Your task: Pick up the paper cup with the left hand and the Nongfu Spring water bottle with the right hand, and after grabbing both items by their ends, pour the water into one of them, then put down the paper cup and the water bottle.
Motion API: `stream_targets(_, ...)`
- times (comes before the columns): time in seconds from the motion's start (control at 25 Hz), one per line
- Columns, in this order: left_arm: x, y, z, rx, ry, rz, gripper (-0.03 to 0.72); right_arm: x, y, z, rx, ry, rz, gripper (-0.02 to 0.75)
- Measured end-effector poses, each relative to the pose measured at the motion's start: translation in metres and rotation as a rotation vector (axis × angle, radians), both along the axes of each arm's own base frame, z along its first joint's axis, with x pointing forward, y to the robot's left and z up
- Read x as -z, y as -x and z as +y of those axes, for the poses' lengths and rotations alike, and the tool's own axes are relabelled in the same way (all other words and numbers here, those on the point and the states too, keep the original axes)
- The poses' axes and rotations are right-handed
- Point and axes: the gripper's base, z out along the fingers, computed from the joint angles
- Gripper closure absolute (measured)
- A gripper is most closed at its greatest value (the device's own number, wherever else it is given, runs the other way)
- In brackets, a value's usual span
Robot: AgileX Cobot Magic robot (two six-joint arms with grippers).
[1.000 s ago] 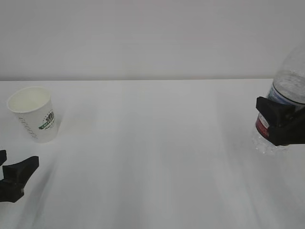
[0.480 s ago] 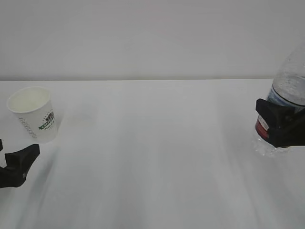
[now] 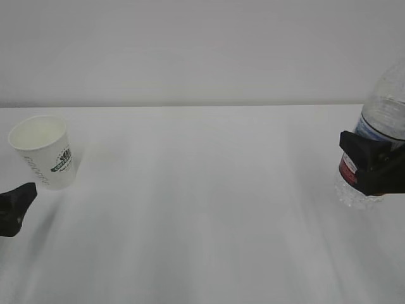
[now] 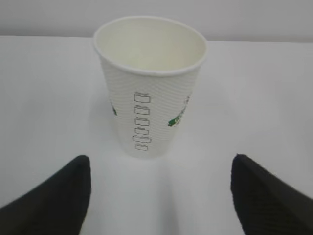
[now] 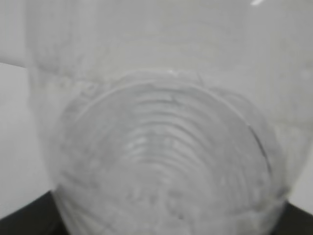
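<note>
The right hand (image 3: 370, 171) is pinching the Nongfu Spring water bottle (image 3: 378, 136) at 3 o'clock, while the left hand (image 4: 159, 196), fingers spread, is facing the ungrasped paper cup (image 4: 149, 85).

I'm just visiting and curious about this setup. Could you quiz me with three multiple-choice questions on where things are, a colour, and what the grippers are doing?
1. Where is the paper cup?
A. far left of the table
B. centre
C. beside the bottle

2. What colour is the cup's logo?
A. red
B. green
C. blue

3. What is the left gripper doing?
A. squeezing the cup
B. open, cup ahead of it
C. holding the water bottle

Answers:
1 A, it stands at the left edge, far from the bottle.
2 B, green print shows on its side.
3 B, both fingers stand apart, clear of the cup; the right gripper holds the bottle.
</note>
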Motion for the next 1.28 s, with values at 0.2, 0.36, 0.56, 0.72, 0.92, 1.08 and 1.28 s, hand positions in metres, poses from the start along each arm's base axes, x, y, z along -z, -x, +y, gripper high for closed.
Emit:
stream_targets(0.2,0.000,-0.012,0.009,0.028,0.019,-0.008,0.075,0.000,0.000,0.000,0.001,-0.002,0.001,0.265)
stream_targets(0.36,0.004,-0.024,0.016,0.080,0.053,0.005,0.099,0.000,0.000,0.000,0.001,-0.002,0.001,0.265)
stream_targets(0.56,0.011,-0.034,0.023,0.151,0.095,0.033,0.114,0.000,0.000,0.000,0.001,-0.001,0.004,0.265)
stream_targets(0.72,0.016,-0.035,0.026,0.142,0.106,0.052,0.118,0.001,0.000,0.000,-0.002,0.002,0.006,0.265)
stream_targets(0.92,0.016,-0.038,0.033,0.055,0.116,0.045,0.118,0.002,0.001,0.000,-0.004,0.004,0.010,0.265)
stream_targets(1.08,0.015,-0.038,0.034,0.046,0.117,0.044,0.118,0.002,0.001,0.000,-0.005,0.005,0.010,0.265)
stream_targets(1.28,0.015,-0.038,0.034,0.044,0.117,0.044,0.134,0.002,0.001,0.000,-0.005,0.005,0.010,0.265)
